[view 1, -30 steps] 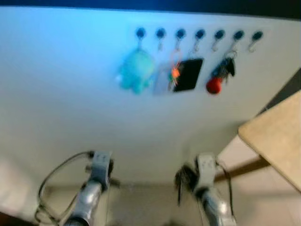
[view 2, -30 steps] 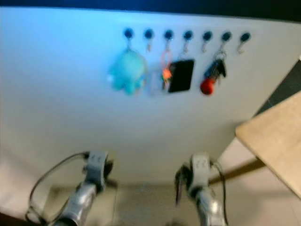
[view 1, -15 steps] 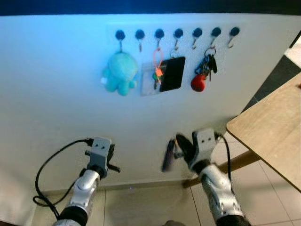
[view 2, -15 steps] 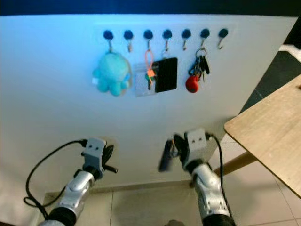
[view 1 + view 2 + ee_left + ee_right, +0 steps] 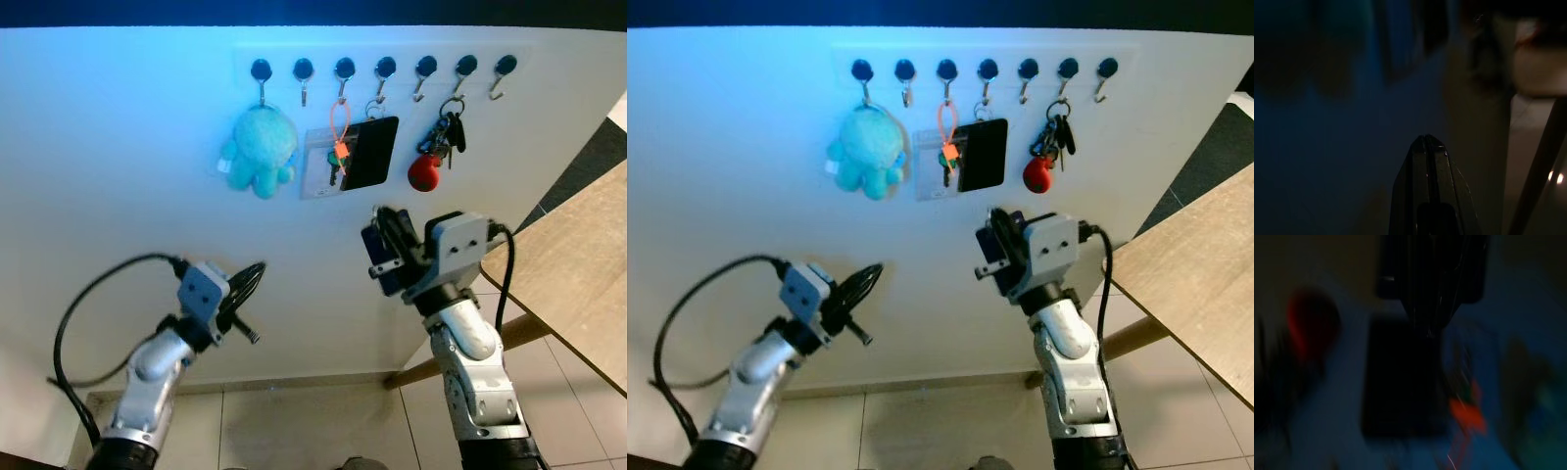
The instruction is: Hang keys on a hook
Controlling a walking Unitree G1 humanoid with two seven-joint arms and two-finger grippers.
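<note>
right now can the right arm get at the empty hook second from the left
Probably yes: the right gripper is raised before the wall though the black card and clear card holder hang between it and that hook; the teal plush and orange tag hang beside it.

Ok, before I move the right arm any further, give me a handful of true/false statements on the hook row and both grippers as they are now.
1. The row has seven hooks. True.
2. The teal plush toy hangs from the hook at the robot's far left. True.
3. The hook at the far right carries the red key fob. False: that hook is bare; the red fob with its keys hangs one hook in from it.
4. The right gripper is raised in front of the wall below the black card, holding a dark object. True.
5. The left gripper has its fingers spread wide. False: the left wrist view shows them pressed together.
6. The wooden table stands on the robot's left. False: on its right.
</note>
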